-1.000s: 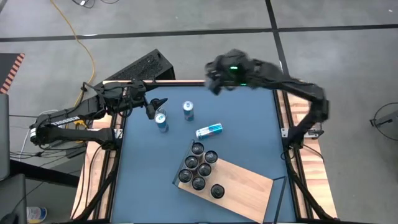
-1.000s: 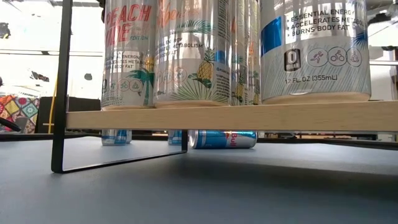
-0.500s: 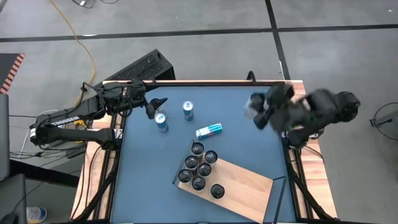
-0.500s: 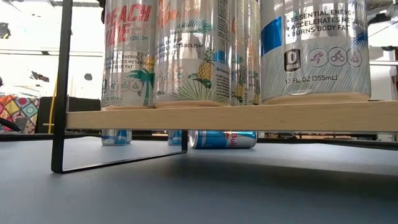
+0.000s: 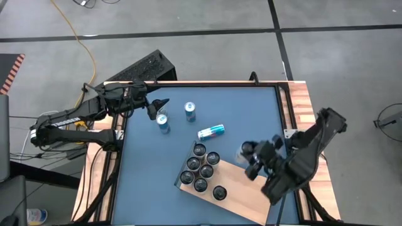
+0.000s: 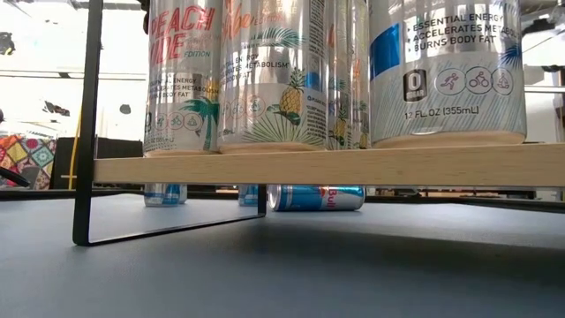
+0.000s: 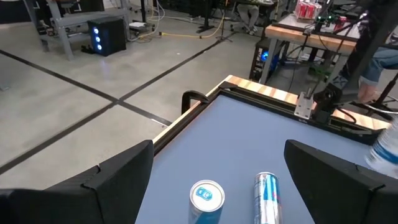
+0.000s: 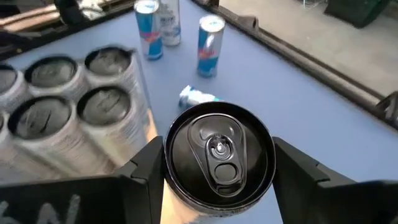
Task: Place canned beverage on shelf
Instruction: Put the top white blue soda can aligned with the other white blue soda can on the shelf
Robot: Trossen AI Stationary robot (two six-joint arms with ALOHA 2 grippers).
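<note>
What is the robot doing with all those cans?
It is putting drink cans on a wooden shelf. The right gripper grips a black-topped can over the shelf, beside seven cans standing there. Two blue cans stand on the blue table and one blue can lies on its side. The left gripper waits open by them.

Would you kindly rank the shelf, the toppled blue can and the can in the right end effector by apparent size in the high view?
1. The shelf, largest by far.
2. The toppled blue can and the held can: unsure. The toppled one shows its full length, while the held one shows mostly its top, partly hidden by the right end effector and raised nearer the camera.
</note>
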